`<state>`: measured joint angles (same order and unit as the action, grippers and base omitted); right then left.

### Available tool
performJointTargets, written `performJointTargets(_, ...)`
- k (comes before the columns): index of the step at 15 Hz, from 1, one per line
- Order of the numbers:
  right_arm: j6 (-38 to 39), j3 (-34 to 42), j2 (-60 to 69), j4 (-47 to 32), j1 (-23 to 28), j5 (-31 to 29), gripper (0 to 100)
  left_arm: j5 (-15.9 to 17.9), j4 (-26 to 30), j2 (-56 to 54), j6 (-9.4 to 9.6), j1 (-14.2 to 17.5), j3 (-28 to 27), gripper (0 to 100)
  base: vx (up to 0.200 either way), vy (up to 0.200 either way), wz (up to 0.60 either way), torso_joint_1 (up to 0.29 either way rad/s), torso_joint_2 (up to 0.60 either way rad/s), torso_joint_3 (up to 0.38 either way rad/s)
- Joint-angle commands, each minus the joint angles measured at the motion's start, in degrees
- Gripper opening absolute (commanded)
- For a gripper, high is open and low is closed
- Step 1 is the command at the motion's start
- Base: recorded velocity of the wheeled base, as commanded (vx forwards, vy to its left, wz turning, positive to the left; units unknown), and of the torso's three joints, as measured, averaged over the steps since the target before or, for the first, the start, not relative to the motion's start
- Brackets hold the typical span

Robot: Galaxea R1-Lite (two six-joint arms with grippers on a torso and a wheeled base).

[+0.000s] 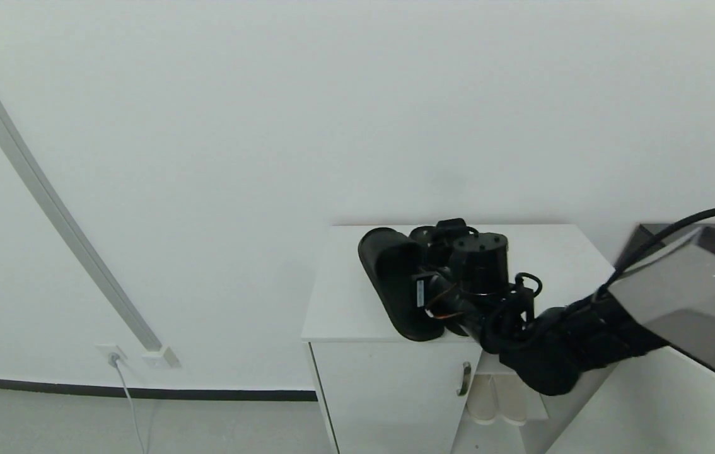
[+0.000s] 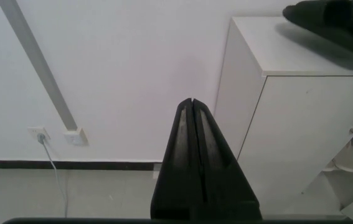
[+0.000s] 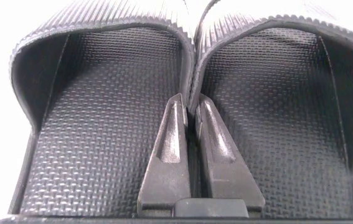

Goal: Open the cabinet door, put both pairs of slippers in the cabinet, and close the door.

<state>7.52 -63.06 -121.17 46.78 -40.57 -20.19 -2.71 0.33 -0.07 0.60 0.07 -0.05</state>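
Right claw: clamped on the two touching inner walls of the black slippers, one finger lying inside each shoe.
Left claw: fingers pressed together with nothing between them, hanging off to the side of the cabinet, above the floor.
Black slippers: side by side on the cabinet top, at 5 o'clock from the middle of the head view, reaching its front edge; I cannot tell whether they rest on it or are lifted.
Cabinet: white, standing against the wall.
Door: one shut panel, with its handle at the panel's 3 o'clock edge; past the handle the cabinet stands open.
Pale slippers: on a shelf inside the opening, at 5 o'clock from the black pair.
Wall socket: at 8 o'clock in the head view, with a cable hanging down from it.
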Motion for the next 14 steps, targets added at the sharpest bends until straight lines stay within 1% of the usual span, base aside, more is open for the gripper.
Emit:
performJointTargets(1,-2.07,15.69,17.02,1.30,1.11,7.00,0,-0.02,0.02,0.07,0.02,0.01,-0.04,0,0.000,0.000,0.00,0.000,0.00,0.000)
performJointTargets(3,-4.27,24.48,24.58,1.21,1.46,9.03,0,-0.02,0.02,0.07,0.02,0.01,-0.04,0,0.000,0.000,0.00,0.000,0.00,0.000)
performJointTargets(5,-4.71,29.93,29.59,1.04,1.46,9.03,0,-0.02,0.02,0.07,0.02,0.01,-0.04,0,0.000,0.000,0.00,0.000,0.00,0.000)
performJointTargets(8,-4.97,30.63,30.74,0.77,1.99,9.46,0,-0.02,-0.07,0.07,-0.07,0.01,-0.04,0,0.000,0.000,0.00,0.000,0.00,0.000)
performJointTargets(11,-4.97,32.04,31.00,0.95,1.99,11.40,0,-0.02,0.02,0.07,-0.16,0.01,-0.04,0,0.000,0.000,0.00,0.000,0.00,0.000)
performJointTargets(14,-4.97,32.65,31.70,0.95,1.99,11.57,0,-0.02,-0.07,0.07,-0.16,0.01,-0.04,0,0.000,0.000,0.00,0.000,0.00,0.000)
